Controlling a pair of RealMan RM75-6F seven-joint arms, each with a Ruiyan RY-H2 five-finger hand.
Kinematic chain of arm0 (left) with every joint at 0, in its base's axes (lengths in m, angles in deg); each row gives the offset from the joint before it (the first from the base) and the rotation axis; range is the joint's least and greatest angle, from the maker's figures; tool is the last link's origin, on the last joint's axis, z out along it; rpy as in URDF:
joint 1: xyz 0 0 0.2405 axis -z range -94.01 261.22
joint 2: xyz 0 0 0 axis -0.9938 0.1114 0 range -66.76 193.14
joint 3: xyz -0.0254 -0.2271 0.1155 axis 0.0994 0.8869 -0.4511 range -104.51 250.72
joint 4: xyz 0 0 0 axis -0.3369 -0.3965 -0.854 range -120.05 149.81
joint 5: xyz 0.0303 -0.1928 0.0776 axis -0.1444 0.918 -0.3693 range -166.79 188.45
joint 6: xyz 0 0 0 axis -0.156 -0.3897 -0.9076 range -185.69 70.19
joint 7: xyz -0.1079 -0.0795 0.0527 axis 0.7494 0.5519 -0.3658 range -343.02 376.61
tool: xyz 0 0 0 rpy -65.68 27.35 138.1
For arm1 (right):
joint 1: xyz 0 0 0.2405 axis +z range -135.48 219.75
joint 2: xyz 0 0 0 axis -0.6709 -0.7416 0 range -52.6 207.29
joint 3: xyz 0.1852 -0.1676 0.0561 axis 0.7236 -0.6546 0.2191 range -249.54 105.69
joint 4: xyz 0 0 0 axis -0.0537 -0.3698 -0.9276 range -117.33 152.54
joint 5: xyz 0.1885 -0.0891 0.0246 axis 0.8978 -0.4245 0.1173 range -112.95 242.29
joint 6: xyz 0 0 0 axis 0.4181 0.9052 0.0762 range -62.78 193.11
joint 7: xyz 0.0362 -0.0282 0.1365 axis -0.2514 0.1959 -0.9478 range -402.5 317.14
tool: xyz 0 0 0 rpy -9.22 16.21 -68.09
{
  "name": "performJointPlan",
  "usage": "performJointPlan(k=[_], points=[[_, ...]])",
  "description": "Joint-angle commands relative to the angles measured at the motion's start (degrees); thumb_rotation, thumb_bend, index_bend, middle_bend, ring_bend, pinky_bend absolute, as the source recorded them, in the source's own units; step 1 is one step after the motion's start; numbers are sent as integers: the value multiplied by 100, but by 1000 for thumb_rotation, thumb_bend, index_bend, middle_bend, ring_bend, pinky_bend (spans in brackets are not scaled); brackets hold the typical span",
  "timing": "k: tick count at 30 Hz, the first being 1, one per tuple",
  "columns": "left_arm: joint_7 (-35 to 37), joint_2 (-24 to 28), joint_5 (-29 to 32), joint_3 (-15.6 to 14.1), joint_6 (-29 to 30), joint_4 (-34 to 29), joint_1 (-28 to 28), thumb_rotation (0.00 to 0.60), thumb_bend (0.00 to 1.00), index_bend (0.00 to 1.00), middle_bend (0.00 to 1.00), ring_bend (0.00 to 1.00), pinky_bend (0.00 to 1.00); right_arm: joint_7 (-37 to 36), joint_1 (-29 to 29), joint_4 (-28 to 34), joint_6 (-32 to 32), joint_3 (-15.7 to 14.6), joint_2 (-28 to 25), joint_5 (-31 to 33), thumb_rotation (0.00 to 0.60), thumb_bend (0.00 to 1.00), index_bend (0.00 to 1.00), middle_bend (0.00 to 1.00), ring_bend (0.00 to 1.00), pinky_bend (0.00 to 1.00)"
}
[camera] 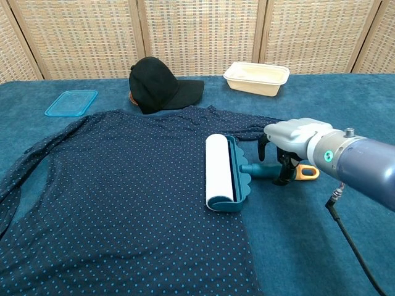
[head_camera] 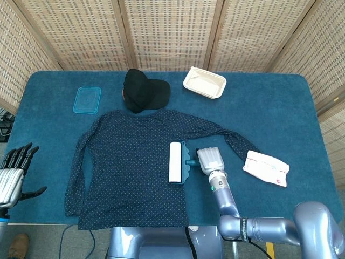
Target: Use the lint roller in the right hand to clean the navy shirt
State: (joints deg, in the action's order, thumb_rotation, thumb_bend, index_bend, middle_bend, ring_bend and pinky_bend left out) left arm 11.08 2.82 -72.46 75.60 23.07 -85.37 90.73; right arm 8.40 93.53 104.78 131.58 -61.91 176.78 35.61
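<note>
The navy dotted shirt (head_camera: 129, 162) (camera: 123, 197) lies spread flat on the blue table. On its right edge rests the lint roller (head_camera: 176, 162) (camera: 217, 169), white roll to the left, teal handle (camera: 262, 169) with an orange tip pointing right. My right hand (head_camera: 210, 159) (camera: 290, 139) hovers over that handle, dark fingers (camera: 285, 172) hanging down on either side of it without visibly clamping it. My left hand (head_camera: 13, 172) waits at the table's near left corner, fingers spread and holding nothing; only the head view shows it.
A black cap (head_camera: 143, 90) (camera: 157, 86) sits just beyond the shirt's collar. A white tray (head_camera: 205, 82) (camera: 256, 77) stands at the back, a blue lid (head_camera: 87, 100) (camera: 71, 102) at the back left, and a white packet (head_camera: 266, 168) right of the sleeve.
</note>
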Motion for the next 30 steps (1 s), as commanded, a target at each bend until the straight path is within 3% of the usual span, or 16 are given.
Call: performJointPlan(k=[1, 8, 19, 24, 30], points=[[8, -1, 8, 0, -4, 6, 2, 600, 0, 0, 0, 0, 0, -46, -20, -85, -30, -16, 68, -31, 600, 429, 377, 1000, 1000, 1000], [38, 2, 39, 6, -32, 21, 21, 600, 0, 0, 0, 0, 0, -192, -90, -277, -129, -41, 153, -163, 600, 449, 471, 1000, 1000, 1000], [44, -6, 91, 11, -73, 29, 47, 600, 0, 0, 0, 0, 0, -389, -167, -445, -188, 9, 202, -478, 600, 798, 699, 1000, 1000, 1000], [77, 1, 115, 16, -99, 38, 61, 600, 0, 0, 0, 0, 0, -327, -120, -207, -145, 129, 40, -557, 600, 806, 717, 1000, 1000, 1000], [239, 48, 184, 44, -178, 58, 95, 600, 0, 0, 0, 0, 0, 360, 265, 496, 84, 476, -267, -393, 600, 806, 722, 1000, 1000, 1000]])
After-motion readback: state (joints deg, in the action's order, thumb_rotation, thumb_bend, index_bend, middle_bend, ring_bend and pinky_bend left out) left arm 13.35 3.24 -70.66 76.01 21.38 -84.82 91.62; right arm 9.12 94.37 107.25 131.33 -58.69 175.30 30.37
